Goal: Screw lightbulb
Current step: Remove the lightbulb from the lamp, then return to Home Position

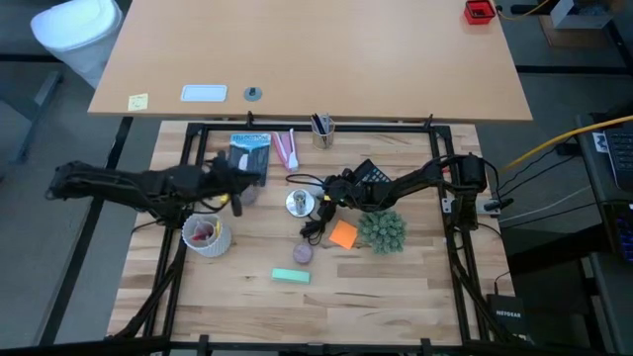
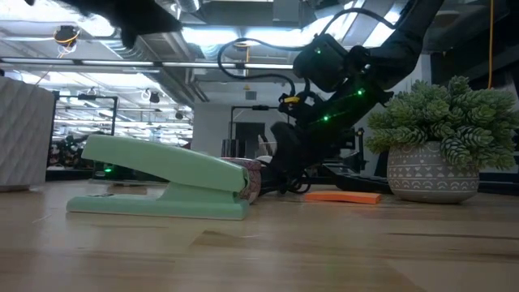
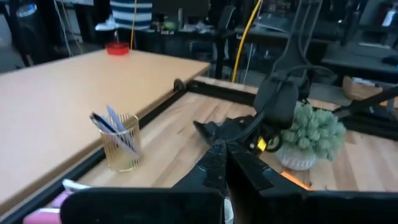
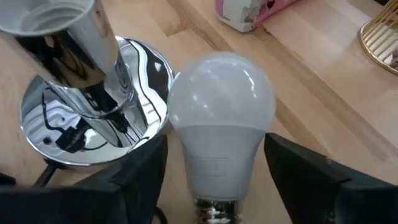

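The lightbulb (image 4: 221,106) is frosted white, with its greyish screw base (image 4: 214,211) toward the wrist. It sits between the fingers of my right gripper (image 4: 217,180), which is opening around it at the table's middle (image 1: 331,193). Right beside it stands the shiny silver lamp base (image 4: 93,130) with its upright socket tube (image 4: 74,43) and black cord; it also shows in the high view (image 1: 297,203). My left gripper (image 3: 217,162) is shut and empty, left of the lamp base (image 1: 235,196). My right gripper has the bulb's tapered neck (image 4: 186,165) between its two fingers, just ahead of the screw base. The fingers come from the table's right and lie along the bulb. Its dome points away from the wrist, next to the lamp base's disc.
A black calculator (image 1: 371,173), a potted plant (image 1: 382,230) and an orange pad (image 1: 343,234) lie under and beside the right arm. A purple lump (image 1: 303,253) and green stapler (image 1: 291,276) lie nearer. A gold pen cup (image 1: 322,129) and a white cup (image 1: 206,233) stand nearby.
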